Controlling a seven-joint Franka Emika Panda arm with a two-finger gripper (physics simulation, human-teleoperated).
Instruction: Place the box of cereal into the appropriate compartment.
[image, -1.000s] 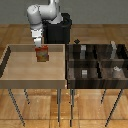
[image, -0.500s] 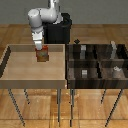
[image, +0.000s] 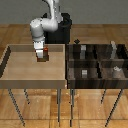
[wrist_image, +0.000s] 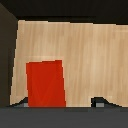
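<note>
The box of cereal (image: 44, 55) stands in the light wooden tray (image: 15, 75), with the pincer (image: 41, 54) down around it (whether it's clamped or merely straddling, I cannot tell). Everything remains: lifting and carrying to the dark compartments (image: 97, 67).

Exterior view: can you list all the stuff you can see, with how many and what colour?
cereal box: one, red-orange, in the light tray near its back wall, right under the gripper
light tray: one, tan wood, on thin legs, at the exterior view's left
dark tray: one, dark brown, split into compartments, at the exterior view's right
grey blocks: several, grey, inside the dark tray's compartments
floor: wooden planks, brown
arm: one, white, on a black base behind the trays
gripper: one, at the cereal box; open or shut is unclear
</note>
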